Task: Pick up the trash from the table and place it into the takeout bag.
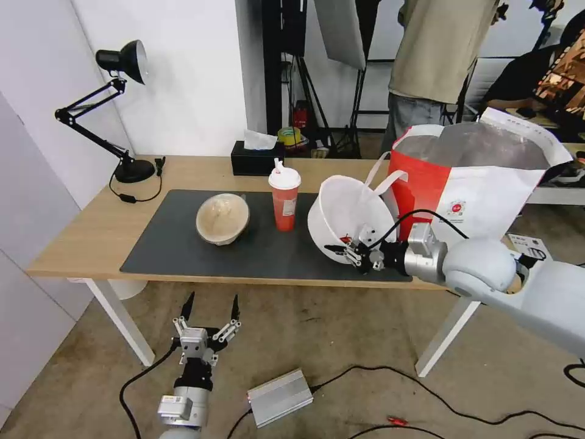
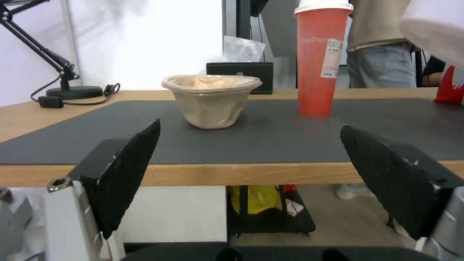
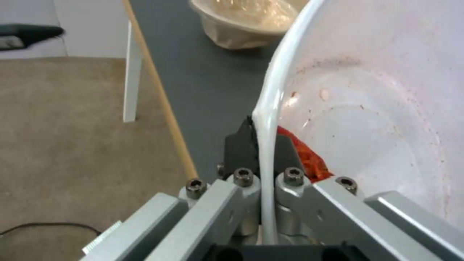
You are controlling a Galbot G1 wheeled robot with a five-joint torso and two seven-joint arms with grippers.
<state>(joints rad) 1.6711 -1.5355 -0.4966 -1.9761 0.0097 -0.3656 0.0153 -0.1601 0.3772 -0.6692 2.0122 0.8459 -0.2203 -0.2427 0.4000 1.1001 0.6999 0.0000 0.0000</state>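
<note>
My right gripper [image 1: 342,249] [image 3: 263,139] is shut on the rim of the large white bowl [image 1: 348,216] [image 3: 377,108], which is tipped up on its side above the dark mat, red scraps inside near the fingers. The red-and-white takeout bag [image 1: 475,177] stands open just right of the bowl. A tall red cup [image 1: 284,198] [image 2: 317,61] with a white lid stands upright mid-mat. The beige lidded bowl [image 1: 222,218] [image 2: 211,99] [image 3: 246,21] sits left of the cup. Below the table's front edge, my left gripper [image 1: 210,311] [image 2: 251,159] hangs open and holds nothing.
A black tissue box [image 1: 256,158] and a black desk lamp [image 1: 125,116] stand at the back of the light-wood table [image 1: 91,231]. A silver box [image 1: 279,396] and cables lie on the floor. A person stands behind the bag.
</note>
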